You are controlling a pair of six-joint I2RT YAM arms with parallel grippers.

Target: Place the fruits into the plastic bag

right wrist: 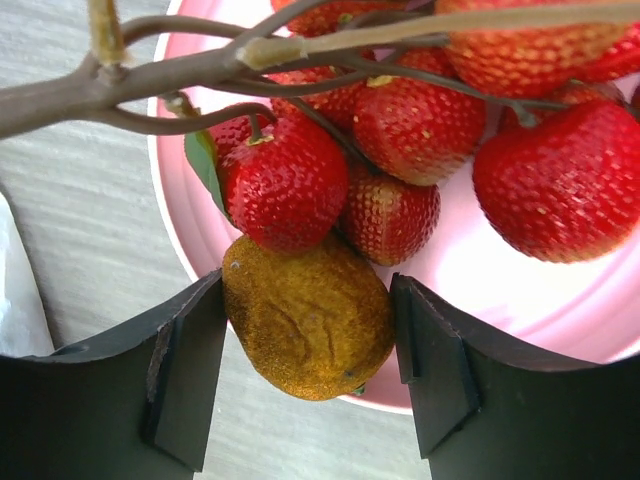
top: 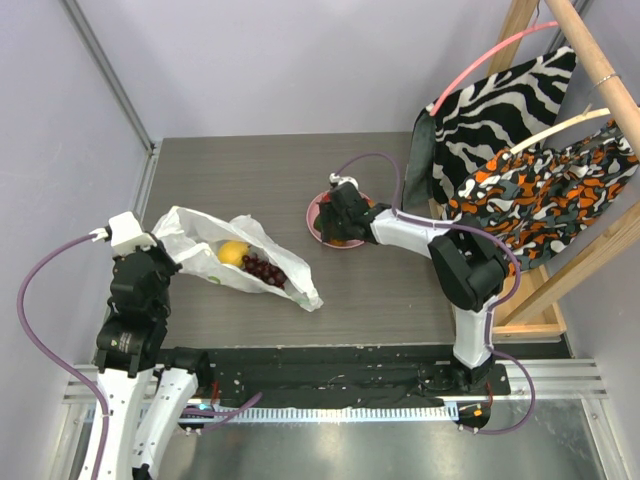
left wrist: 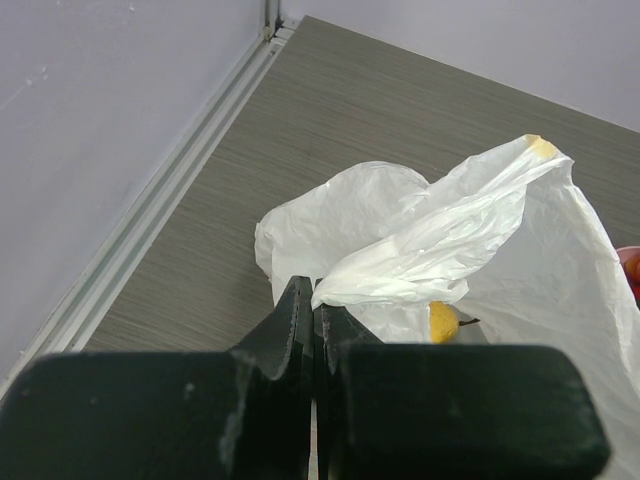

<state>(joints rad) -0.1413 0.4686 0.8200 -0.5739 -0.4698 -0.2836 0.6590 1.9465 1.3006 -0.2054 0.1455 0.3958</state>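
The plastic bag (top: 205,232) is seen lying crumpled on the left half of the grey worktop (top: 400,300), with its mouth open toward the right. A lemon (top: 232,252) and a bunch of dark grapes (top: 265,270) are lying inside the opening, the grapes just beside the lemon on its right. The left fingers (left wrist: 290,335) are pressed together on the bag's near left edge, and a fold of the thin white plastic is pinched between them and lifted high above the worktop. In the left wrist view the lemon can be glimpsed under that raised fold.

A round pink plate (top: 312,215) is set on the worktop, to the right of the bag and apart from it. It is covered in the overhead view by the right arm's tip. In the right wrist view a cluster of red strawberries (right wrist: 285,185) on a brown branching stem (right wrist: 150,75) is shown lying on the plate, and an orange fruit (right wrist: 310,315) is resting on the plate's near rim, touching the strawberries. The right fingers (right wrist: 185,380) are spread to either side of this orange fruit and appear to lie against its flanks. Whether it is squeezed cannot be told.

At the far right, a zebra cloth (top: 500,95) and an orange patterned cloth (top: 550,190) are hung on a wooden rack (top: 590,60).
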